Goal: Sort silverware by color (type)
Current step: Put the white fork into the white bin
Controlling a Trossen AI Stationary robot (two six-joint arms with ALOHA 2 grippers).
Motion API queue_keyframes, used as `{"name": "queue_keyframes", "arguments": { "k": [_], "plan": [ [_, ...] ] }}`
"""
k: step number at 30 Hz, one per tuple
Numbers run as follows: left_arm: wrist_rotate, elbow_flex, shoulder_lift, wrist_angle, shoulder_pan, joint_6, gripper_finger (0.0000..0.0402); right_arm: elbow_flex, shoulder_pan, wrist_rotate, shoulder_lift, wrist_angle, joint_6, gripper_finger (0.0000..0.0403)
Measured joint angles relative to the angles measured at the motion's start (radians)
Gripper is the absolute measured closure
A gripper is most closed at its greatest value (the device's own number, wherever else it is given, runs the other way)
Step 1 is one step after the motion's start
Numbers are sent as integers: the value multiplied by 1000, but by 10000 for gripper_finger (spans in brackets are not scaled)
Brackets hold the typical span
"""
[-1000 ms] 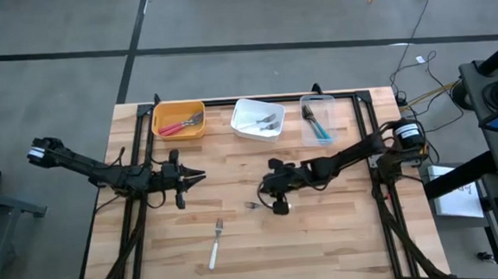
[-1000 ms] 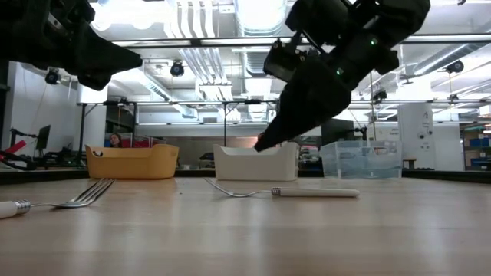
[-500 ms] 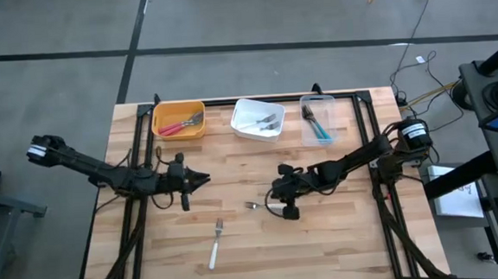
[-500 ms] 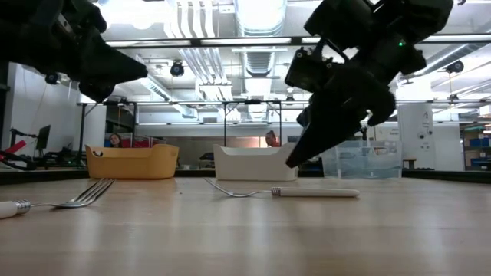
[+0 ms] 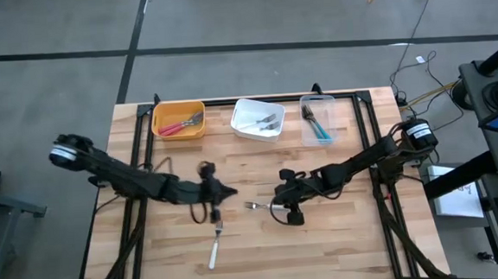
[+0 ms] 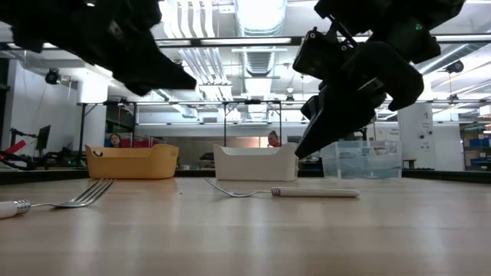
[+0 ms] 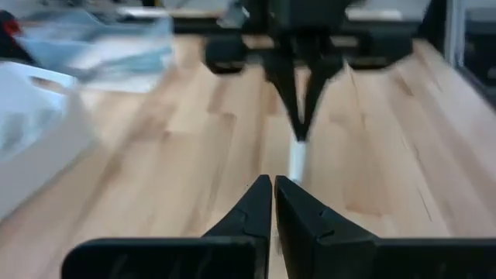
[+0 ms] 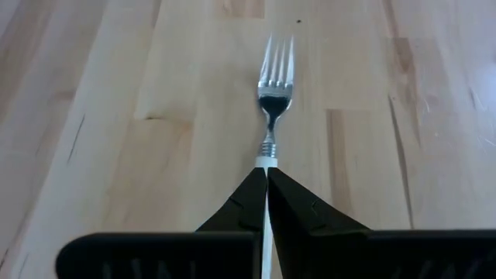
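Left hand (image 5: 226,192), closed and empty, has swung inward; right hand (image 5: 275,205), apparently closed, straddles white fork (image 8: 273,101): light, rigid, slippery; grip handle.

Both grippers, left (image 5: 227,192) and right (image 5: 276,204), near a white-handled fork (image 5: 257,206).

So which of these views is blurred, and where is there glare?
The left wrist view is blurred: the bins and the far right tool look soft. The right wrist view is sharp on the white-handled fork. In the low view, ceiling lights glare and both arms are dark silhouettes.
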Motion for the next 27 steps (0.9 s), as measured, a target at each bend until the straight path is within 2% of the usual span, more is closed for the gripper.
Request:
{"name": "queue_keyframes", "arguments": {
  "k": [9, 15, 23, 27],
  "plan": [
    [85, 143, 324, -4, 2, 1, 401, 0, 14, 0, 0, 3, 46, 394],
    [106, 196, 448, -4, 2, -48, 401, 0, 61, 3, 1, 17, 70, 379],
    [109, 199, 486, -5, 2, -99, 402, 1, 109, 208, 1, 19, 88, 302],
    [109, 192, 486, -4, 2, -121, 402, -8, 105, 240, 14, 70, 87, 255]
  ]
}}
